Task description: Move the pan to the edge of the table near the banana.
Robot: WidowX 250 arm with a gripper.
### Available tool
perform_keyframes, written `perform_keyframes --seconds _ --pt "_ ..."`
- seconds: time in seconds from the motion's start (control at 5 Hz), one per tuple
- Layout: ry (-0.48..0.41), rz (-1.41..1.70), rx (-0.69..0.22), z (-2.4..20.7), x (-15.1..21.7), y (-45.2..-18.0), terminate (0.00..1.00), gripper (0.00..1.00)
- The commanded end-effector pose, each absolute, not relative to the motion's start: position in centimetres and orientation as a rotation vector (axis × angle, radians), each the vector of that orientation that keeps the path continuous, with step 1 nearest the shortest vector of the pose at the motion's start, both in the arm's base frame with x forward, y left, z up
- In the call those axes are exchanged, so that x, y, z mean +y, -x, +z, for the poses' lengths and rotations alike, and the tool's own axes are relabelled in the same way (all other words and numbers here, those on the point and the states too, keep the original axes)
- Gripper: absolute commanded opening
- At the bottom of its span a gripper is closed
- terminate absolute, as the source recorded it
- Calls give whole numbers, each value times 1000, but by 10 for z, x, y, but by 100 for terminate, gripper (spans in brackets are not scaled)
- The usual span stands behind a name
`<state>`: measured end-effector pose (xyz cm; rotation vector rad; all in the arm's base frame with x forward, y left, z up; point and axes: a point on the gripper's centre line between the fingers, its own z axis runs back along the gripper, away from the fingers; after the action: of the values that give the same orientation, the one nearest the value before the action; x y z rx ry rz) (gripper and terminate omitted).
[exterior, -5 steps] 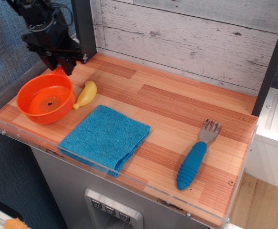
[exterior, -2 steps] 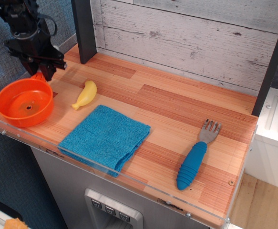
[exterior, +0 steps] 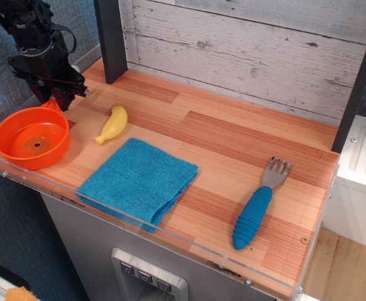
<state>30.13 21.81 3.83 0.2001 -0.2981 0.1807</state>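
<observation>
The orange pan (exterior: 31,143) sits at the far left end of the table (exterior: 233,144), against the clear acrylic rim, with part of it past the left edge. Its small central hole shows; its grey handle is hidden. My black gripper (exterior: 53,100) stands over the pan's back right rim, and its jaws are closed on an orange bit of the pan there. The yellow banana (exterior: 112,124) lies on the table just right of the pan, a short gap away and untouched.
A folded blue cloth (exterior: 140,180) lies in front of the banana. A blue-handled grey fork (exterior: 258,207) lies at the front right. A dark post (exterior: 110,37) stands at the back left, in front of the pale plank wall.
The gripper carried the pan left, away from the banana, to the table's left end. In the last half second the pan sank slightly and the gripper shifted a little right.
</observation>
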Motion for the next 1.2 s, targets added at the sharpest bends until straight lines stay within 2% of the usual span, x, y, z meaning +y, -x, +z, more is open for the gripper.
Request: perform_keyframes --seconds 0.0,0.4,0.8,1.0 --pt "-225 165 -318 58 223 -296 0 100" --pt "-251 152 -337 84 215 -295 0 100" --pt "-280 108 -405 120 189 -288 0 100" --pt "-228 40 -422 129 164 -292 0 100"
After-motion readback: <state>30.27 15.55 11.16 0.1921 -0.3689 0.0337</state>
